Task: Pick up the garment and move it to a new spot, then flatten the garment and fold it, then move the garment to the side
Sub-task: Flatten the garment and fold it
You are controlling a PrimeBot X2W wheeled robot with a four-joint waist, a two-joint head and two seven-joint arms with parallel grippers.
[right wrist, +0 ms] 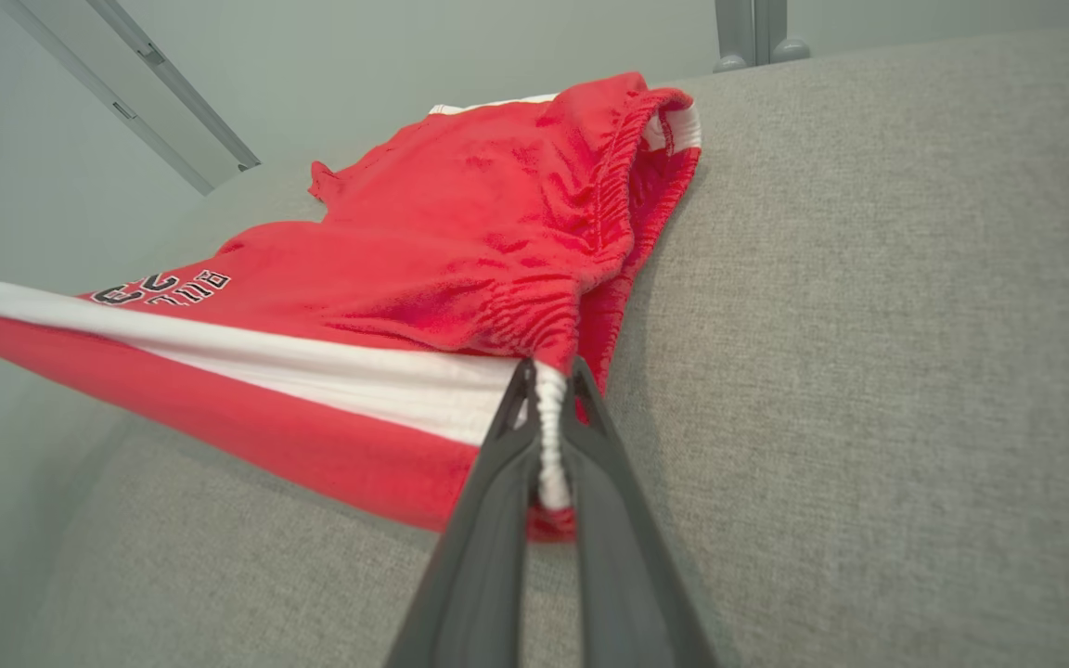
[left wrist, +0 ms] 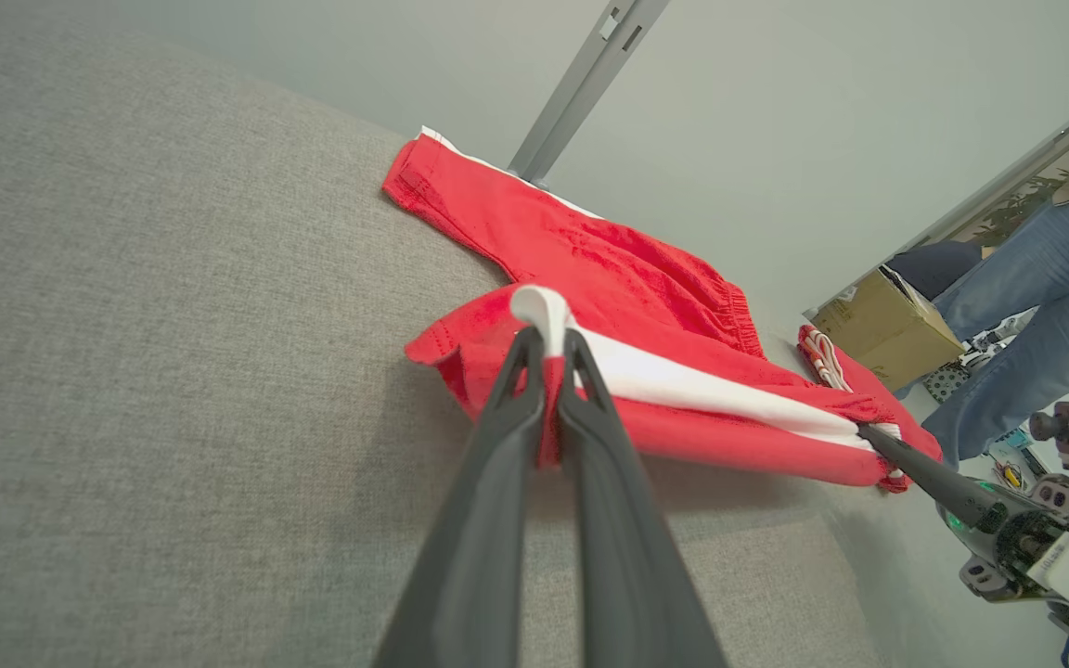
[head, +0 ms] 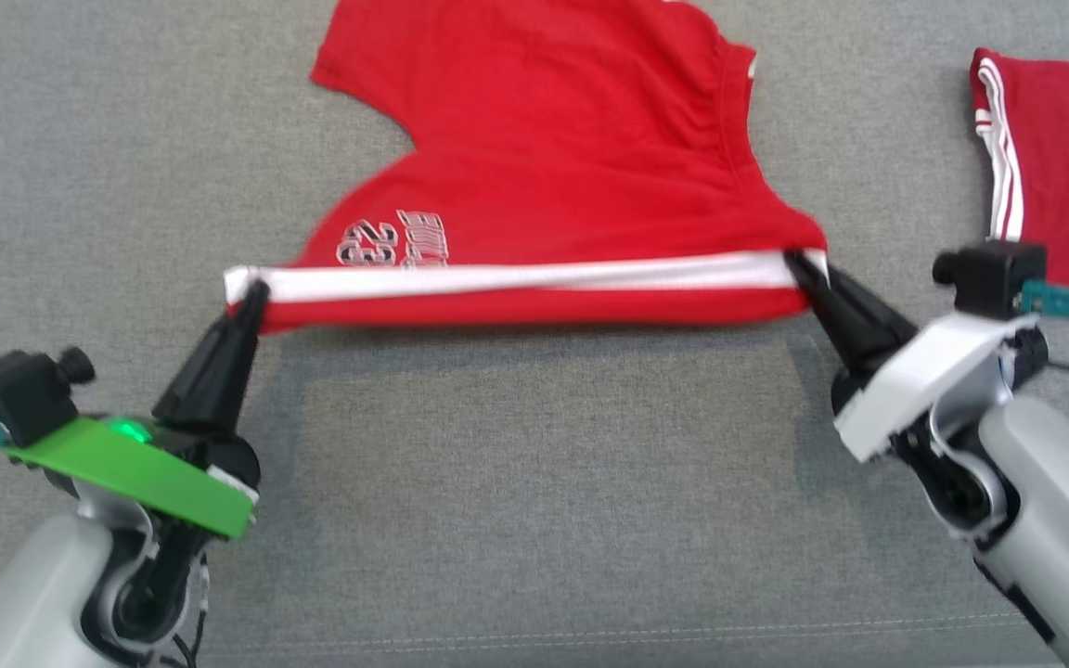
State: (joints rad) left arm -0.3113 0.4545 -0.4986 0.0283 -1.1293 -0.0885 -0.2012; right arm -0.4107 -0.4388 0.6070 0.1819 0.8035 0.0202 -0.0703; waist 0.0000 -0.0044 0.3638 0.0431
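Red shorts (head: 544, 167) lie on the grey upholstered surface (head: 534, 482), with the near edge lifted and pulled taut along the white side stripe (head: 516, 276). My left gripper (head: 254, 295) pinches the hem end of that stripe, fingers pressed together on the cloth. My right gripper (head: 799, 264) pinches the waistband end likewise. A second red garment (head: 1054, 158) lies apart, far right. On the left wrist view I note a person in jeans (left wrist: 1036, 306) beside a cardboard box (left wrist: 882, 325).
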